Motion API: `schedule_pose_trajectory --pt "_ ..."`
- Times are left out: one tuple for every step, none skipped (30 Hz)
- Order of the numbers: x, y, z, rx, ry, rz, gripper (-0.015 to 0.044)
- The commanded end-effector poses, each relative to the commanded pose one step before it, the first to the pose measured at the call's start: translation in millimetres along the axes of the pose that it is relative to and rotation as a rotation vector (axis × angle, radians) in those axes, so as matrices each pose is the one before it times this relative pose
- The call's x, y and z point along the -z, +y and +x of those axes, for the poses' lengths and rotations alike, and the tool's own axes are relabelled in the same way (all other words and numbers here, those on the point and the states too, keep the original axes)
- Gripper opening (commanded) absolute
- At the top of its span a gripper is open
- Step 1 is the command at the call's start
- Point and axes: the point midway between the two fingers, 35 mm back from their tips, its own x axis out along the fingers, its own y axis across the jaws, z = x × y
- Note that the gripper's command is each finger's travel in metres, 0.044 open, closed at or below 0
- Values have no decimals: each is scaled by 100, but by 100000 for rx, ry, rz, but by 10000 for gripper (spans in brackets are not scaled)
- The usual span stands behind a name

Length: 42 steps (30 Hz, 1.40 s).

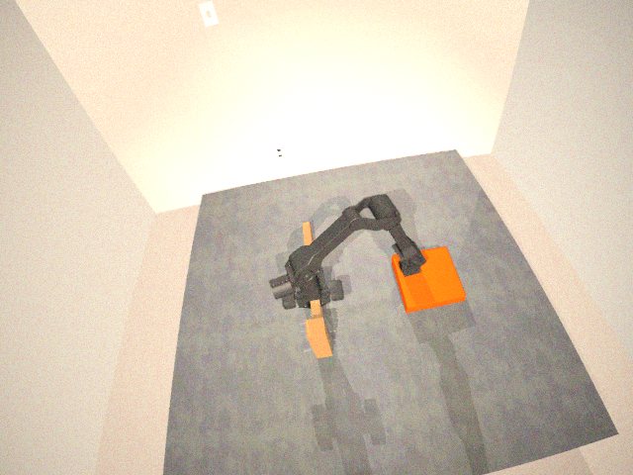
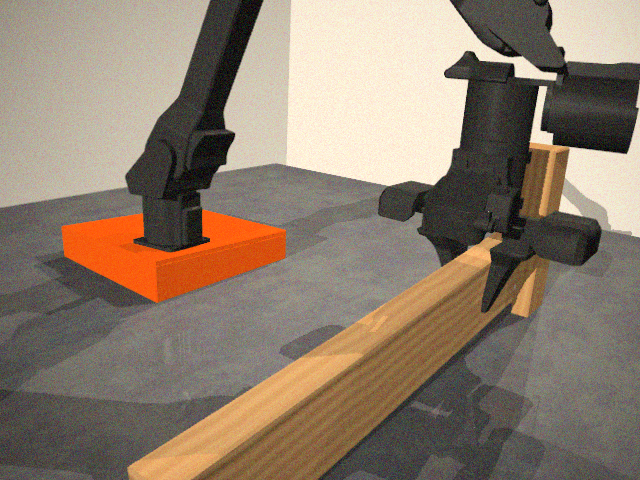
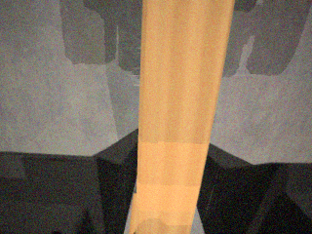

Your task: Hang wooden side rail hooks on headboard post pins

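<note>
Observed a grey table [image 1: 460, 357] carrying everything else. Noted an arm [image 1: 332, 239] rising from an orange base [image 2: 103, 253], reaching across and bending down over the wood. Found the rail [image 2: 320, 382] running long and low across the table, near end resting on the surface, far end raised slightly and butted against the post [image 2: 547, 175]. Found the post upright, just behind the wrist. Saw the gripper [image 2: 473, 268] pointed down near the rail's post end, clamped partway shut on the rail, one dark finger [image 2: 496, 281] on the near face, the other behind the top edge. Confirmed in the wrist view: rail [image 3: 177, 112] running straight up between the dark jaws. Could not make out hooks, pins or slot, apparently hidden behind the gripper body.
</note>
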Motion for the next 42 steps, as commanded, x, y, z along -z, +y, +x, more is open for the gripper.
schedule_pose_trajectory --pt "246 222 -407 -978 561 112 0" --pt "10 0 -10 0 1 0 0" --pt "11 8 -11 -1 1 0 0" --pt "7 7 -7 -1 1 0 0" --pt "7 7 -7 -1 1 0 0" --pt "7 7 -7 -1 1 0 0" --pt "7 7 -7 -1 1 0 0" --pt "7 7 -7 -1 1 0 0" --pt "7 7 -7 -1 1 0 0" --pt "7 7 -7 -1 1 0 0" --pt "7 7 -7 -1 1 0 0" --pt "11 11 -3 -1 1 0 0" --pt "11 11 4 -1 1 0 0" --pt "11 11 11 -1 1 0 0" --pt "11 11 11 -1 1 0 0" --pt "11 11 11 -1 1 0 0" --pt "11 11 11 -1 1 0 0" --pt "11 9 11 -1 1 0 0" --pt "11 0 10 0 1 0 0" --pt "10 -7 10 1 1 0 0" --pt "11 -11 11 1 1 0 0" --pt "11 -11 11 1 1 0 0" --pt "11 -11 11 1 1 0 0" --pt "11 -11 11 1 1 0 0" --pt "11 -11 11 1 1 0 0" --pt "11 -11 11 1 1 0 0" --pt "11 -11 11 1 1 0 0" --pt "11 -11 11 1 1 0 0" --pt "11 -11 11 1 1 0 0" --pt "11 -10 11 1 1 0 0" --pt "11 -7 11 1 1 0 0" --pt "11 -4 11 0 1 0 0" --pt "11 -2 11 0 1 0 0" --pt "11 0 11 0 1 0 0" --pt "11 -3 11 0 1 0 0" --pt "11 -9 11 1 1 0 0" --pt "11 -11 11 1 1 0 0" --pt "11 -11 11 1 1 0 0" --pt "11 -11 11 1 1 0 0" --pt "11 -11 11 1 1 0 0" --pt "11 -11 11 1 1 0 0" --pt "11 -11 11 1 1 0 0"
